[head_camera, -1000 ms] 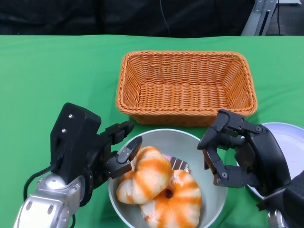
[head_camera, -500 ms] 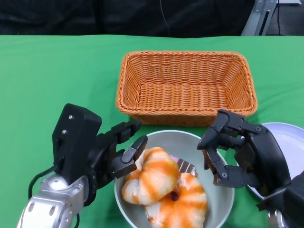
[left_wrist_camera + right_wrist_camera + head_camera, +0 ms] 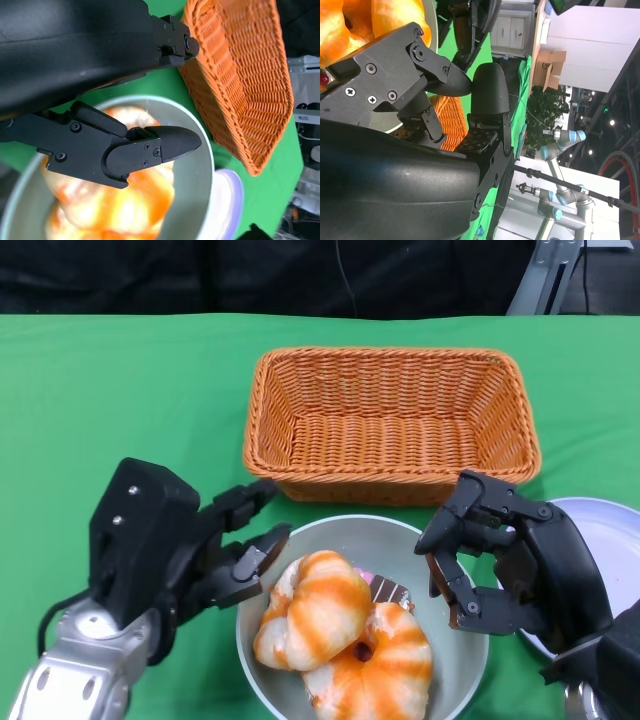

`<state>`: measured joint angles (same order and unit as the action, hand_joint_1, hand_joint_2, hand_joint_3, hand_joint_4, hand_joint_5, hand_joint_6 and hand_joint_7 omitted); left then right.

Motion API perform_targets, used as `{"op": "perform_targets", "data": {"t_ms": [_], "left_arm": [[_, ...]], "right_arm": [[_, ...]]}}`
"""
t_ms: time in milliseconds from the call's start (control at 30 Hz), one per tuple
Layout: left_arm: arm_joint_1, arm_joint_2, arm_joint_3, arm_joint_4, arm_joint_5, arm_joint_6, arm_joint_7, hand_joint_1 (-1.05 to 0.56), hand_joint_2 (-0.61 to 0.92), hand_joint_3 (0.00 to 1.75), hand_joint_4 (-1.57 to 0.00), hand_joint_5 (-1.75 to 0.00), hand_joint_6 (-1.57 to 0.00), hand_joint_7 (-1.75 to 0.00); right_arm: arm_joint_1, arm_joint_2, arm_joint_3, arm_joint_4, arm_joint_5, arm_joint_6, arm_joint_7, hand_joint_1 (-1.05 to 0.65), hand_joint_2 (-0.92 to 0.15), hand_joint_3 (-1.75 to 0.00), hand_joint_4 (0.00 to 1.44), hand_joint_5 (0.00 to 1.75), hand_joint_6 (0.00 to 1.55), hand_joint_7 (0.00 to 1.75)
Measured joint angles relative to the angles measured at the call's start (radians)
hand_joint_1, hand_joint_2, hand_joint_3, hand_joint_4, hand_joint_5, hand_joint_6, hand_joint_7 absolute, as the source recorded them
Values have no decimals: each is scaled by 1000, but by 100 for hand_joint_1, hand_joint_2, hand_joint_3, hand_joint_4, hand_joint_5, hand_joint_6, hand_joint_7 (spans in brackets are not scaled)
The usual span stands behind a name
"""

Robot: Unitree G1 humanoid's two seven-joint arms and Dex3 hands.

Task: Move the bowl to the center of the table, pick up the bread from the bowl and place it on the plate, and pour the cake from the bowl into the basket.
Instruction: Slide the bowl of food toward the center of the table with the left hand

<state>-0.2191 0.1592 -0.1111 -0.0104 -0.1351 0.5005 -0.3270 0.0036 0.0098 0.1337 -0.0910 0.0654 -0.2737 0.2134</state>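
The grey bowl (image 3: pixel 455 655) sits just in front of the wicker basket (image 3: pixel 390 420). It holds two orange-and-white twisted breads (image 3: pixel 315 610) and a small brown-and-pink cake piece (image 3: pixel 388 590). My left hand (image 3: pixel 190 550) is at the bowl's left rim with its fingers spread, one fingertip over the rim, gripping nothing. The left wrist view shows that finger (image 3: pixel 165 145) above the bread (image 3: pixel 115 200), the other beside the basket (image 3: pixel 240 75). My right hand (image 3: pixel 500 570) hangs at the bowl's right rim, fingers curved and shut, holding nothing. The white plate (image 3: pixel 615 540) lies behind it at the right edge.
The green cloth (image 3: pixel 110 400) covers the table. The basket has nothing in it and stands close behind the bowl, with a narrow strip of cloth between them. In the right wrist view the bowl rim (image 3: pixel 432 30) and basket (image 3: pixel 447 120) show past the fingers.
The bowl slid a little to the right, then stopped. My left hand has drawn back to the left, its fingers leaving the bowl's inside. The right hand has not moved.
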Motion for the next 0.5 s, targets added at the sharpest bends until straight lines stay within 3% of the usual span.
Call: {"op": "perform_targets", "data": {"t_ms": [500], "left_arm": [[36, 63, 25, 25, 50, -195, -2, -64, 92, 54, -29, -8, -20, -5]], "right_arm": [[5, -1, 0, 0, 0, 0, 0, -19, -50, -116, 80, 173, 75, 135]]}}
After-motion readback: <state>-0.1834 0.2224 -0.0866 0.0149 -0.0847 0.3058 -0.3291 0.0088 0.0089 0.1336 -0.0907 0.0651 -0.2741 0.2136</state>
